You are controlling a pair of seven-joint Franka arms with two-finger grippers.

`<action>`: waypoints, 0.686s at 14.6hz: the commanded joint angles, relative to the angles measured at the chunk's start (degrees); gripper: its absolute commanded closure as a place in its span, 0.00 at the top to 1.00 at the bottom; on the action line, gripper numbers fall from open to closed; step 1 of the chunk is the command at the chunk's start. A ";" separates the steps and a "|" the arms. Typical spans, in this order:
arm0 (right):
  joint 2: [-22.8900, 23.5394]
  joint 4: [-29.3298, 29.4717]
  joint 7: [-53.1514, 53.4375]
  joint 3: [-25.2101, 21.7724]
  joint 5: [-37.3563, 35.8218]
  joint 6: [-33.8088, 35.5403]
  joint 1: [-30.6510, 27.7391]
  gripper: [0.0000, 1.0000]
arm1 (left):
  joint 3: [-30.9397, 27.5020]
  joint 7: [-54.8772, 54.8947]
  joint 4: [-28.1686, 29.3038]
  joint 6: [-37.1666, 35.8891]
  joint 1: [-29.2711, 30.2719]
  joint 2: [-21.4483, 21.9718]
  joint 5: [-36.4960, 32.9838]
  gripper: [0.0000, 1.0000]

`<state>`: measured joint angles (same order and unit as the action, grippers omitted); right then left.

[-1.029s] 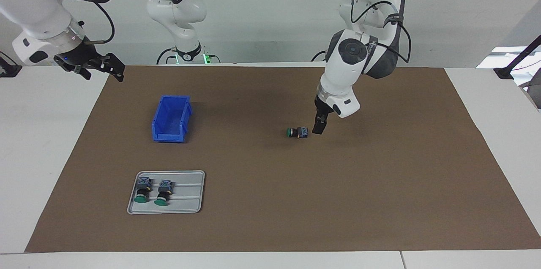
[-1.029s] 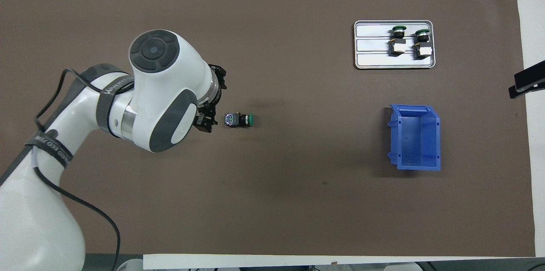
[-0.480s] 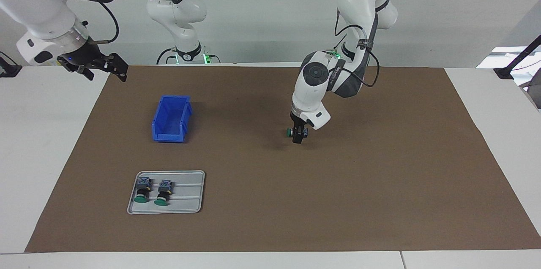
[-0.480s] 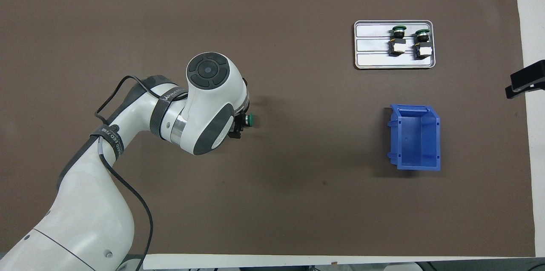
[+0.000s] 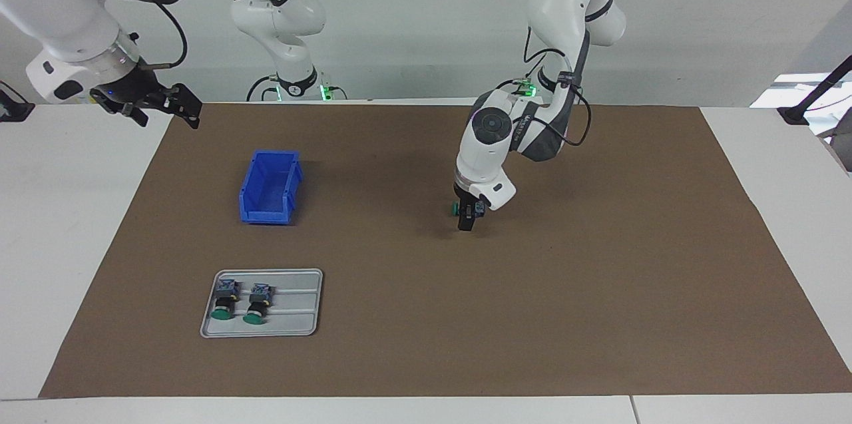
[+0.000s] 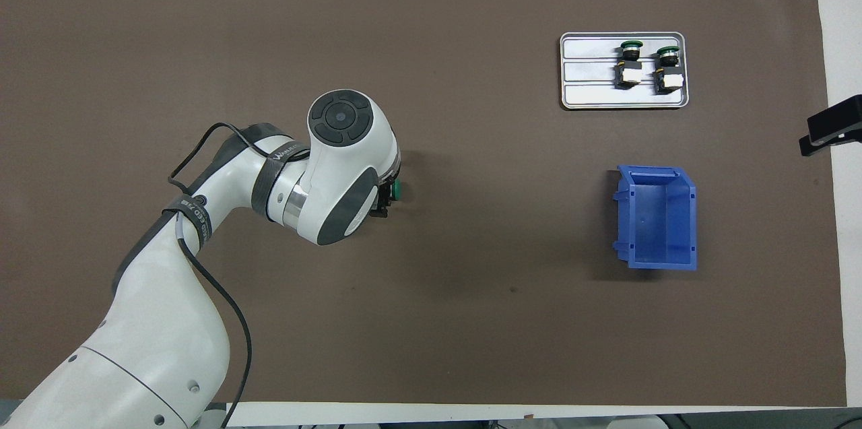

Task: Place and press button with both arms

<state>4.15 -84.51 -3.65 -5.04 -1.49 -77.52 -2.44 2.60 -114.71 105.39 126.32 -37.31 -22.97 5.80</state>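
The left gripper [image 5: 467, 216] straddles the button [image 5: 454, 208], fingers apparently not gripping it; right gripper's [image 5: 160, 106] fingers spread.

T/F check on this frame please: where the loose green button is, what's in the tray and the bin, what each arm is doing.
1. The lone push button with a round green cap lies on the brown mat under the left pincer. True.
2. The shallow grey metal tray holds three buttons. False: it holds two, side by side.
3. The blue plastic bin has a button in it. False: nothing shows inside it.
4. The right pincer waits in the air at the right arm's end of the table, holding nothing. True.
5. The tray lies nearer to the robots than the bin. False: the bin is nearer to them.
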 commanded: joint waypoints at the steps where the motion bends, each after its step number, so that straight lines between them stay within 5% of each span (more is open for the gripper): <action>1: -1.69 -2.06 -1.18 0.12 -0.18 -0.70 -0.19 0.99 | -0.93 -1.39 1.40 1.91 -1.27 -0.24 -0.70 0.61; 5: -1.69 -2.06 -1.18 0.12 -0.26 -0.70 -0.19 0.99 | -0.85 -2.27 1.22 1.30 -1.36 -0.24 -0.70 0.30; 10: -1.69 -2.06 -1.18 0.12 -0.18 -0.70 -0.19 0.99 | -1.11 -2.01 -0.10 0.51 -0.58 0.37 -0.70 0.24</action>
<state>4.15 -84.53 -3.65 -5.04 -1.49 -77.52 -2.44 2.48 -115.84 105.53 126.63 -37.64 -23.57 5.78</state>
